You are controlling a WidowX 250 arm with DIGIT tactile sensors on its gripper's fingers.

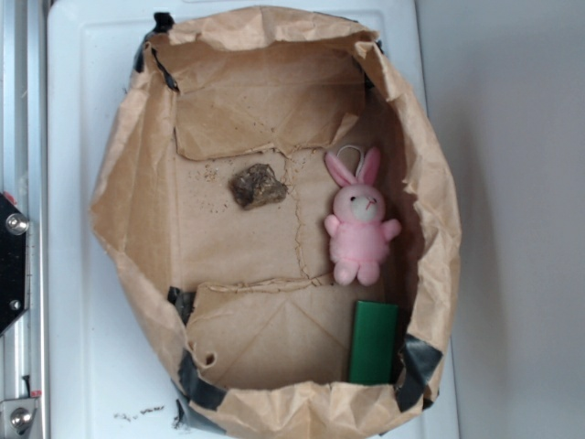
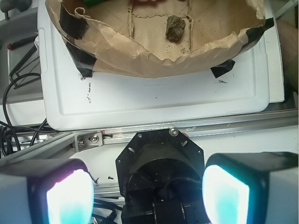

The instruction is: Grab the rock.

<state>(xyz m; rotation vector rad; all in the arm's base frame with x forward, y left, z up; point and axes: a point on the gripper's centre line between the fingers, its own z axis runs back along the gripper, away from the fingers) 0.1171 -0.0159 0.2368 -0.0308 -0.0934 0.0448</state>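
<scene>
While rock [image 1: 258, 186] lies in paper bag [image 1: 128, 183] | bunny [image 1: 360, 220], green block [image 1: 374, 342] well apart | tool [image 2: 147, 189] spread wide, empty

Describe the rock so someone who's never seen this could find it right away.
Look inside the crumpled brown paper bag lying open on the white tray. On its floor, left of the pink plush bunny, sits the small rough dark brown-grey rock, the only dull, lumpy thing there.

A pink plush bunny [image 1: 360, 222] lies face up inside an open brown paper bag [image 1: 123, 197] patched with black tape [image 1: 198, 381]. A green block [image 1: 374, 343] rests just below the bunny against the bag's wall. The bag sits on a white tray [image 1: 78, 119].
</scene>
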